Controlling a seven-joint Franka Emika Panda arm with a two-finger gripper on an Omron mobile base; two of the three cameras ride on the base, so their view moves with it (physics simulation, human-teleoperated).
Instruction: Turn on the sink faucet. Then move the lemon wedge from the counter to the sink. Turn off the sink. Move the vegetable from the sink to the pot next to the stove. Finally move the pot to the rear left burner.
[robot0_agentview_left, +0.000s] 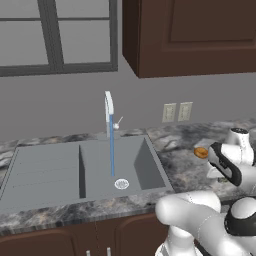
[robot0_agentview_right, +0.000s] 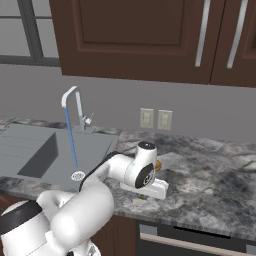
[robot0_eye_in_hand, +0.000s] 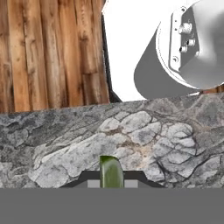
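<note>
Pinched between the tool's dark fingertips, the green lemon wedge sits low over the marbled bench. Leftward, the grey sink takes a blue stream from the running faucet, well apart from the wedge.

A kitchen: single-basin sink with running faucet left of the pincer, marbled desk, wooden cabinets above.
</note>
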